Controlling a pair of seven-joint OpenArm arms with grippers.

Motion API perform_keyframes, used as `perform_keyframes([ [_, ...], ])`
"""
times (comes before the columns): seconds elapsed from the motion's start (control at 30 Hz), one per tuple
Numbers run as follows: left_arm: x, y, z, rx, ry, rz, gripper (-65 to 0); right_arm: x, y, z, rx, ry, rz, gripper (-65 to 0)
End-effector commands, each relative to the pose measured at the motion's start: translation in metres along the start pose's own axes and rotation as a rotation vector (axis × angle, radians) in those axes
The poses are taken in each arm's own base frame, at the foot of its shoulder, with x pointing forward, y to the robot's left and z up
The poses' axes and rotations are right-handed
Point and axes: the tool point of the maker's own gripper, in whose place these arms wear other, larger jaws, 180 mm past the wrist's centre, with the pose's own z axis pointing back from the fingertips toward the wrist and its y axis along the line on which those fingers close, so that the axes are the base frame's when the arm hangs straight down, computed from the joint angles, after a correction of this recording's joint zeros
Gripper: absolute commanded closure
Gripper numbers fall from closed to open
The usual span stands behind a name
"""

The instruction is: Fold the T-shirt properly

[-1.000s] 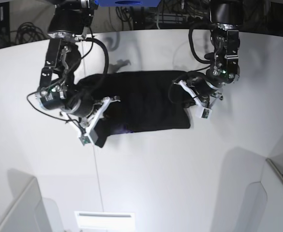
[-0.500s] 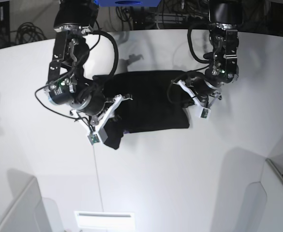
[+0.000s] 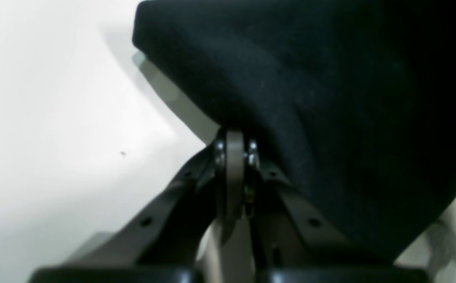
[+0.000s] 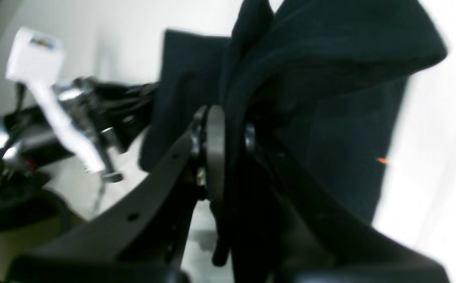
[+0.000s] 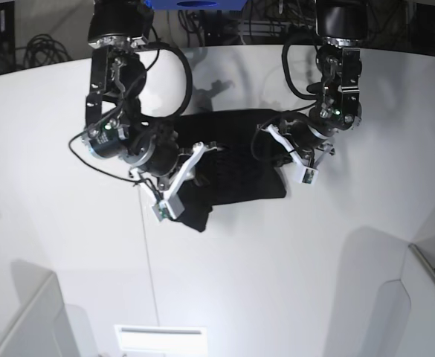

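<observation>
Both sets of fingers pinch opposite edges of the large plain black cloth T-shirt [image 5: 236, 160] lying mid white surface [image 5: 276, 268], so I'd carry the right gripper [image 4: 228, 137] across level while the left gripper [image 3: 236, 145] anchors.

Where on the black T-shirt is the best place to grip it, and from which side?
Probably the T-shirt is best gripped at an outer edge, coming in sideways along the table: it lies flat, and only the layered hems give jaws something to pinch.
</observation>
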Motion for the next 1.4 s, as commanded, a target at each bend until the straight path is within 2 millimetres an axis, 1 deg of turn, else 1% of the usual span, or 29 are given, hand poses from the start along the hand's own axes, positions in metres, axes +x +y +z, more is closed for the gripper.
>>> perform_keyframes([
  [0.0, 0.008, -0.001, 0.002, -0.002, -0.019, -0.013, 0.0, 0.015, 0.012, 0.000, 0.036, -0.059, 0.016, 0.0],
  [0.1, 0.008, 0.000, 0.003, 0.000, -0.019, -0.017, 0.0, 0.009, 0.019, -0.012, 0.045, -0.038, -0.035, 0.0],
  [0.23, 0.007, 0.002, 0.004, 0.006, -0.018, -0.014, 0.0, 0.000, 0.028, -0.027, 0.067, -0.016, -0.045, 0.0],
  [0.3, 0.001, 0.004, 0.006, 0.011, -0.008, -0.008, 0.0, -0.006, 0.025, -0.035, 0.063, -0.006, -0.057, 0.0],
  [0.47, 0.002, 0.001, 0.013, 0.011, -0.022, -0.019, 0.0, -0.012, 0.019, -0.045, 0.055, 0.012, -0.078, 0.0],
  [0.5, 0.005, 0.001, 0.014, 0.012, -0.029, -0.025, 0.0, -0.013, 0.018, -0.046, 0.054, 0.017, -0.078, 0.0],
  [0.57, 0.001, 0.002, 0.018, 0.017, -0.022, -0.033, 0.0, -0.011, 0.017, -0.048, 0.053, 0.012, -0.077, 0.0],
  [0.67, -0.003, 0.002, 0.024, 0.020, -0.018, -0.035, 0.0, -0.012, 0.014, -0.053, 0.050, 0.019, -0.084, 0.0],
  [0.87, -0.007, 0.024, 0.056, 0.099, -0.044, -0.026, 0.0, -0.021, 0.011, -0.060, 0.048, 0.054, -0.096, 0.0],
  [0.93, -0.009, 0.033, 0.069, 0.132, -0.050, -0.027, 0.0, -0.017, 0.011, -0.062, 0.049, 0.043, -0.091, 0.0],
  [1.1, -0.012, 0.054, 0.101, 0.212, -0.063, -0.033, 0.0, -0.019, 0.008, -0.068, 0.045, 0.053, -0.098, 0.0],
  [1.2, -0.015, 0.057, 0.114, 0.199, -0.062, -0.068, 0.0, -0.026, 0.007, -0.072, 0.046, 0.076, -0.110, 0.0],
  [1.37, -0.025, 0.071, 0.130, 0.228, -0.048, -0.068, 0.0, -0.025, 0.008, -0.072, 0.049, 0.080, -0.107, 0.0],
])
